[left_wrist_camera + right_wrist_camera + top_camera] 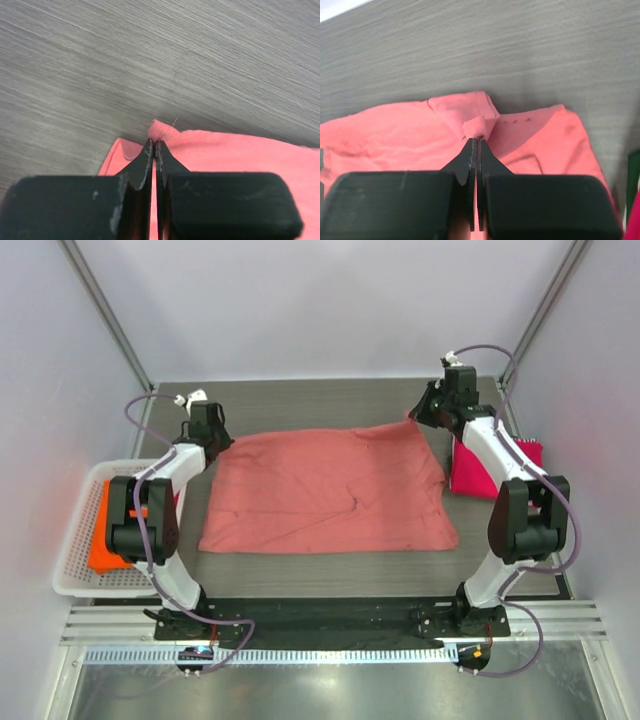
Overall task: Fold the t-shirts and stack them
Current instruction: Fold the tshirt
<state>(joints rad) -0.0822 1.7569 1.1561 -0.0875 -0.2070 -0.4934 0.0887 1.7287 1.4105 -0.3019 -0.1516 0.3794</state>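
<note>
Three t-shirts are in view: the salmon-pink t-shirt (pixel 330 490) lies spread flat across the middle of the dark desk (pixel 320 400). The magenta t-shirt (pixel 478 475) sits folded at the right of the frame, partly hidden under the right arm. The bright orange t-shirt (pixel 103 540) lies in the white lattice basket (pixel 72 570) at the left edge, partly behind the left arm. The left gripper (pixel 154 142) is clamped on the salmon-pink t-shirt's upper left corner, a nub of cloth poking past its tips. The right gripper (pixel 476 140) pinches a bunched fold at the upper right corner.
</note>
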